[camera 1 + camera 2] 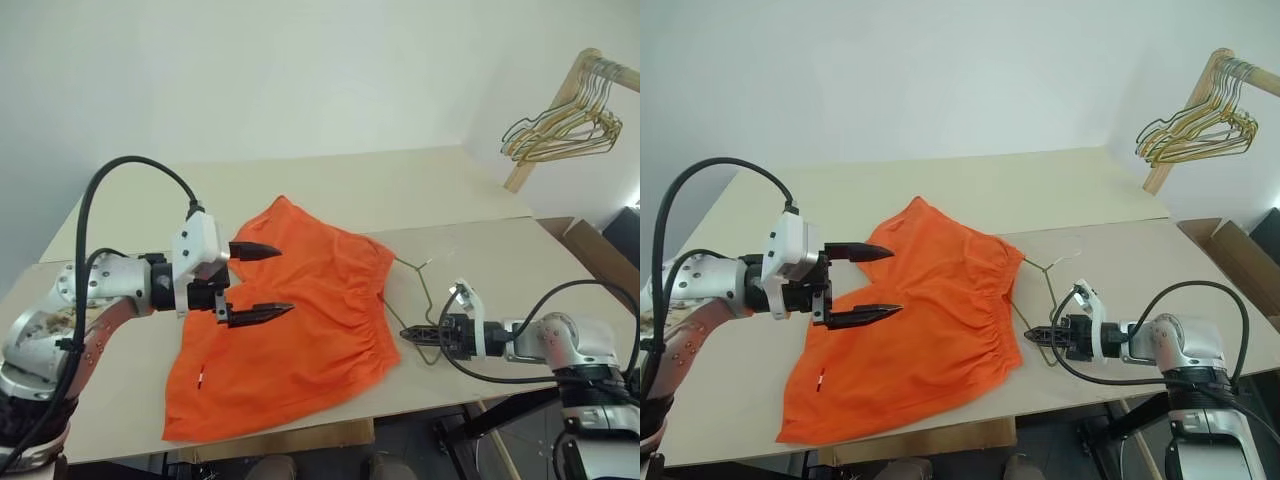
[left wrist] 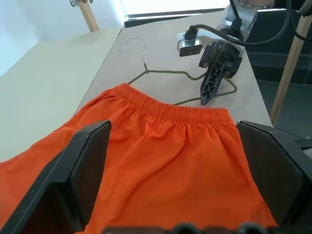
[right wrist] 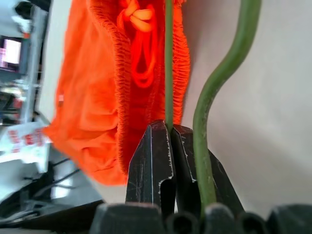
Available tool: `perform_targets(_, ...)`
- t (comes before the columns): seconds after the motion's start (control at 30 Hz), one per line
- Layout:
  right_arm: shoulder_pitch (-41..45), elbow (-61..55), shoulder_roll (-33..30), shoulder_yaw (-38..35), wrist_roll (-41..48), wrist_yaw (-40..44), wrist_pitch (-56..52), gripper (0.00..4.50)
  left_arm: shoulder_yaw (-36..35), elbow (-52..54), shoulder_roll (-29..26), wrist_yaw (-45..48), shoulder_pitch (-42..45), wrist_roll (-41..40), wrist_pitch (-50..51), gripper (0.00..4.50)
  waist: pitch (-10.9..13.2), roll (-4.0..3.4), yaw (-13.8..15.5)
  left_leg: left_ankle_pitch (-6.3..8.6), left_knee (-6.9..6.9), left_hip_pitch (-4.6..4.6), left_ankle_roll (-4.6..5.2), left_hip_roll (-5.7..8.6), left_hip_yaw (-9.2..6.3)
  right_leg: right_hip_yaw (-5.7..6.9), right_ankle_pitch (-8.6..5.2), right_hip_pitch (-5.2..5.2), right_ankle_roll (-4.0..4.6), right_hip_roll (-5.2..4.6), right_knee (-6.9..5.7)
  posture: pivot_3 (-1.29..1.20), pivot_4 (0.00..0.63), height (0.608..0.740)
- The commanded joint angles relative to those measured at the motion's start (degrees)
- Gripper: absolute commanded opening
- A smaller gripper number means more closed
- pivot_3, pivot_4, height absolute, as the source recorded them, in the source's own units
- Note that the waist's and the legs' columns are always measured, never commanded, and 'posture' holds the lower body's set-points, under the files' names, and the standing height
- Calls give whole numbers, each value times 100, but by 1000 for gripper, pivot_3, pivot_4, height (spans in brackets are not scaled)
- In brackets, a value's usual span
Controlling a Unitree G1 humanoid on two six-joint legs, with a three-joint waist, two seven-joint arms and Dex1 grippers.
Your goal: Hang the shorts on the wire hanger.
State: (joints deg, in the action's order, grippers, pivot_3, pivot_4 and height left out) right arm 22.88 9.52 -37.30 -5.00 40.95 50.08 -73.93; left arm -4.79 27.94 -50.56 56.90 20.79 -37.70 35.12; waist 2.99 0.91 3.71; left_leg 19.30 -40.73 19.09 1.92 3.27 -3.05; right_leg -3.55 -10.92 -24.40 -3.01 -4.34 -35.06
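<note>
- The bright orange thin-fabric shorts (image 1: 290,320) are lying spread flat on the pale wooden worktop (image 1: 400,185), with the gathered elastic waistband facing the robot's right side, which is likely leaving the waist opening reachable for the hanger.
- The thin dark olive-grey triangular wire hanger (image 1: 425,300) is lying on the worktop just beside the waistband, its curved hook pointing away from the shorts; one lower wire is running up against the waistband, seemingly lined up for sliding in.
- The right gripper (image 1: 407,334) is resting low at the hanger's near corner, its jaws pressed together on the thin wire, as the right wrist view is showing; I judge this grip is serving to steer the hanger into the shorts.
- The left gripper (image 1: 262,282) is hovering above the shorts with its jaws spread wide and gripping nothing, probably waiting to pinch the fabric and hold it while the hanger is entering.
- Counting: one pair of shorts, one loose hanger on the worktop, two grippers, and one bunch of several pale gold and grey wire hangers (image 1: 562,130) hanging from a wooden rack (image 1: 558,105) beyond the worktop's far right corner, too overlapped to number.
</note>
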Motion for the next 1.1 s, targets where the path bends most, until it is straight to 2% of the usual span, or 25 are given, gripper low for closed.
perform_targets(0.03, 150, -488, 226, -377, 16, -402, 340, 0, 137, -271, 125, 36, 411, 200, -238, 4471, -19, 1, -34, 0, 1, -2, 0, -1, 1, 0, 0, 2, 1, 4, 0, 104, 0, 740)
perform_targets(0.2, 112, -1420, 383, -20, -560, -911, 1225, 0, 420, -946, 355, 218, 1071, 555, -586, 4471, -22, 1, -123, -1, 3, 0, -1, 0, 1, 0, 0, 0, 1, 3, 3, 70, 0, 740)
perform_targets(0.33, 153, -1890, 232, 388, -1243, -1113, 2056, 0, 643, -1796, 595, 436, 1811, 974, -1063, 4471, -23, 2, -155, -19, 2, 3, -34, 2, 3, 0, 0, -2, 0, 1, 7, 48, 0, 740)
perform_targets(0.53, 339, -2222, -618, 1385, -2304, -470, 3269, 0, 926, -3796, 1000, 952, 3400, 1732, -2287, 4471, -24, 4, -194, -20, -2, 11, -35, 15, 8, 0, 0, -7, 0, 2, 11, 16, 0, 740)
perform_targets(0.63, 561, -2310, -889, 1610, -2423, 5, 3557, 0, 1118, -4957, 1127, 1605, 4173, 2058, -3020, 4471, -24, 5, -294, -20, -6, 12, -33, 16, 11, 2, 0, -5, 0, 3, 14, -2, 0, 740)
perform_targets(0.83, 990, -2495, -968, 1712, -2327, 651, 3614, 0, 1656, -6479, 1266, 3309, 4941, 2406, -4370, 4471, -25, 6, -499, -13, -11, 16, -19, 12, 18, -1, 0, -5, -2, 4, 14, -29, 0, 740)
perform_targets(0.87, 1031, -2501, -960, 1725, -2338, 710, 3615, 0, 1799, -6617, 1245, 3445, 4996, 2409, -4544, 4471, -25, 6, -511, 4, -11, 15, 11, 9, 18, -1, 0, -7, -2, 4, 11, -39, 0, 740)
perform_targets(0.93, 1106, -2554, -1030, 1820, -2448, 862, 3659, 0, 2174, -6946, 1263, 3560, 5113, 2527, -4984, 4471, -25, 6, -522, 6, -11, 16, 15, 1, 17, -2, 0, -8, -2, 5, 11, -49, 0, 740)
perform_targets(1.1, 1117, -2693, -1163, 1863, -2556, 1030, 3617, 0, 2579, -7694, 1451, 3560, 5415, 2727, -5561, 4471, -24, 6, -537, 11, -21, 20, 24, -3, 17, -2, 0, -9, -4, 2, 9, -68, 0, 740)
